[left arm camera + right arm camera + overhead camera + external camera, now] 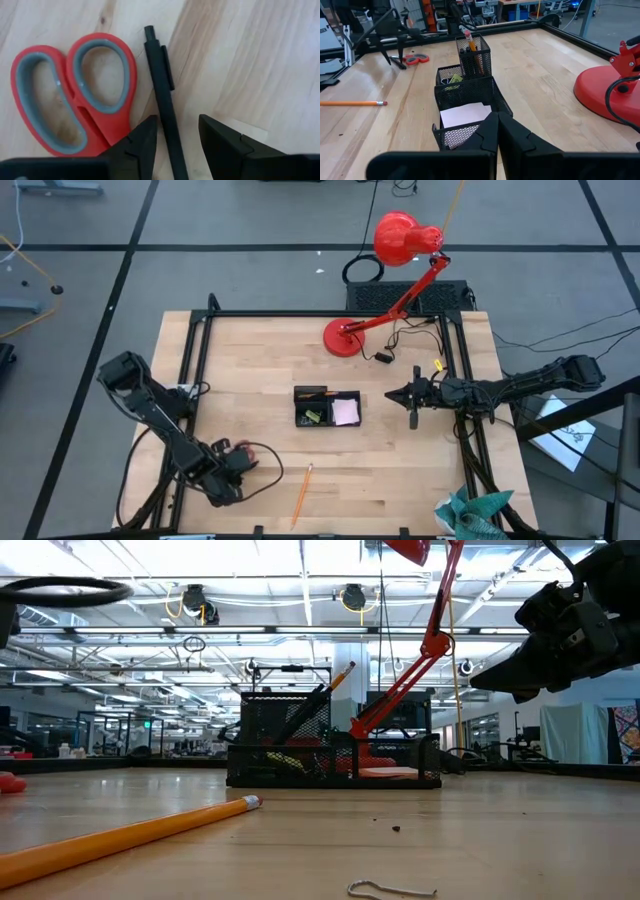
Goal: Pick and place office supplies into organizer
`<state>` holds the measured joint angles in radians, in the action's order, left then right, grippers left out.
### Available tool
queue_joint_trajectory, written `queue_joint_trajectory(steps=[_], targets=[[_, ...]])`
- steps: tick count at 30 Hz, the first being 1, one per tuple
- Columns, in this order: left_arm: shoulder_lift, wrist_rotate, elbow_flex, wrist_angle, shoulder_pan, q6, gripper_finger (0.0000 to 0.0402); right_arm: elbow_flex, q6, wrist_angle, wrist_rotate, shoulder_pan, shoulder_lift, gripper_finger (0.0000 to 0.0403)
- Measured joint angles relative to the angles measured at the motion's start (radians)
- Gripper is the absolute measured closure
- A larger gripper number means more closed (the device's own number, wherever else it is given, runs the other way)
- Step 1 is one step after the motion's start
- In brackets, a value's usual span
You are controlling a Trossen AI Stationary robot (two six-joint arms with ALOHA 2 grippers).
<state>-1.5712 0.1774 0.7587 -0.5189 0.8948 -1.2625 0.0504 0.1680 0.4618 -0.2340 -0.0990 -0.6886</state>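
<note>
Fingers (145,145) of my left gripper (177,142) stand parted on either side of a black pen (165,107), whose barrel runs up between them without my being able to tell if either pad touches it. Just beside the pen, on the side of one finger, lie the red-handled scissors (75,92), their grey-lined loops flat on the bench (260,60) and one loop nearly against the pen's clip end. From above, that gripper sits at the near left corner of the bench, low over these two things. A little further along the near edge an orange pencil (301,492) lies loose on the wood, well apart from the left arm. Past it, around the middle of the bench, stands the organizer (327,407), a black mesh tray with a pale pink sticky-note pad (346,412) in one compartment, yellow-green bits (312,416) in another and pencils upright in its cup. My right gripper (392,395) hovers just to the right of the organizer, fingers pressed together and empty. At the far edge stands a red desk lamp (400,240).
</note>
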Motion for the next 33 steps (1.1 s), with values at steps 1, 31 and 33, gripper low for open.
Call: queue_joint_trajectory(steps=[1,31,33], targets=[[0.003,0.004,-0.008,0.01,0.0,-0.006,0.0249,0.0,0.001,0.0,0.0,0.0,0.0,0.0401],[-0.085,0.131,-0.048,0.093,0.059,0.163,0.025,0.0,0.015,-0.005,0.0,0.0,0.0,0.0401],[-0.085,0.128,-0.048,0.083,0.064,0.164,0.025,0.0,0.015,-0.006,0.0,0.0,0.0,0.0401]])
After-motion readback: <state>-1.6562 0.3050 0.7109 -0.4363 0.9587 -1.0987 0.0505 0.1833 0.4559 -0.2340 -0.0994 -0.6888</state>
